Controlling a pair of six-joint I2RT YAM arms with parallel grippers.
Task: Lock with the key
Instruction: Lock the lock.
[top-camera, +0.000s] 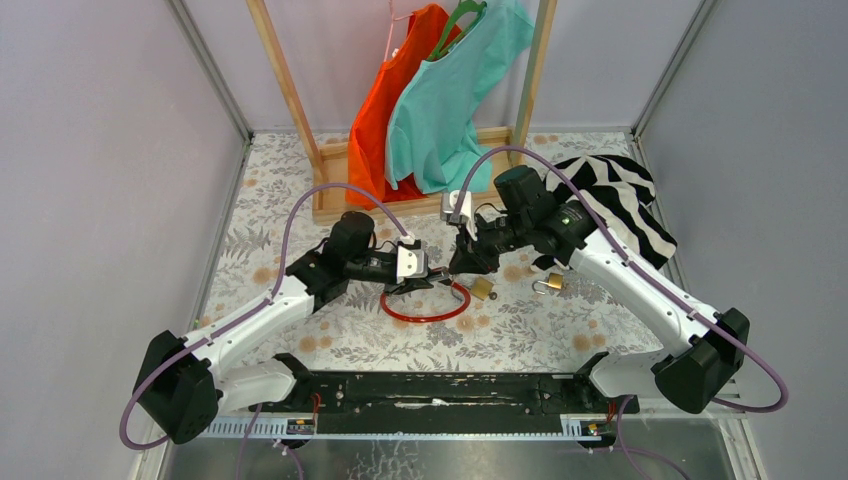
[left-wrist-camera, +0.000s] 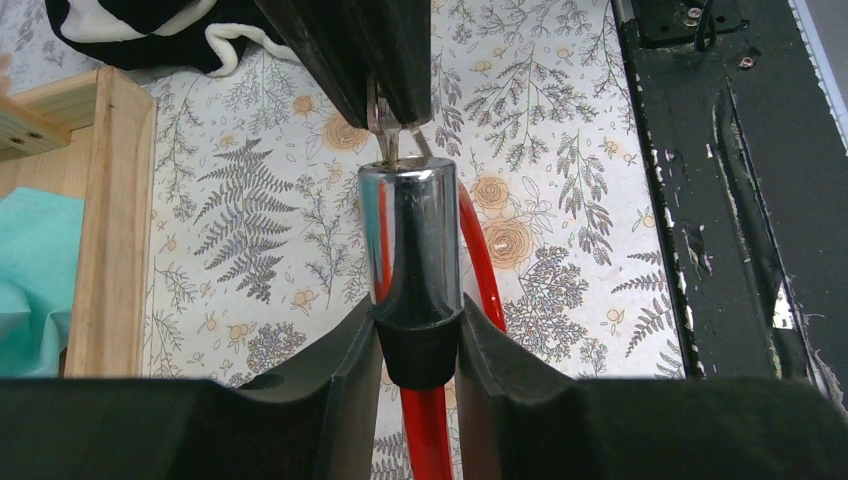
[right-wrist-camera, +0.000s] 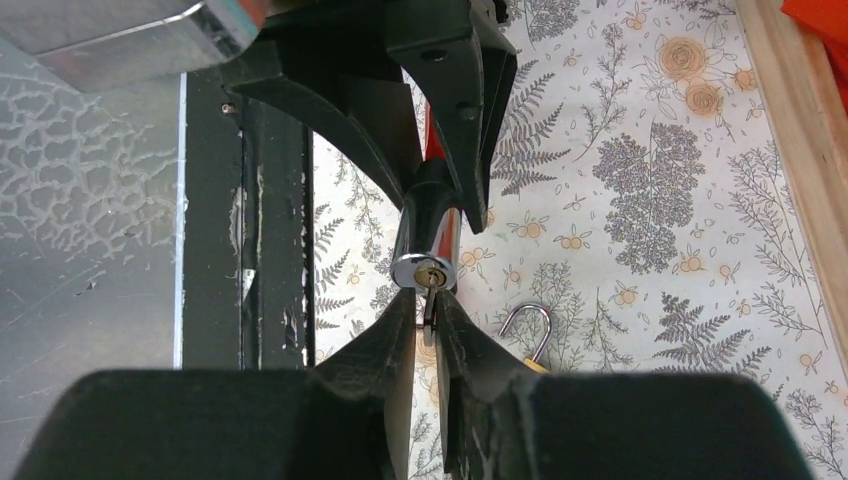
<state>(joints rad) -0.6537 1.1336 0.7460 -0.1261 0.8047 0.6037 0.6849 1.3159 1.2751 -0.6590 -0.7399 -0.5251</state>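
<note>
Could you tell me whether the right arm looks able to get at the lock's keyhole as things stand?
Probably yes: the left claw holds the lock with its keyhole facing the right claw, whose key meets it, nothing between.

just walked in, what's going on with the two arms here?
The left tool clamps the chrome lock cylinder at the end of a red cable. The right tool is closing on the key, whose tip sits in the cylinder's keyhole. Whether it has been turned can't be told. A brass padlock lies nearby, untouched.
</note>
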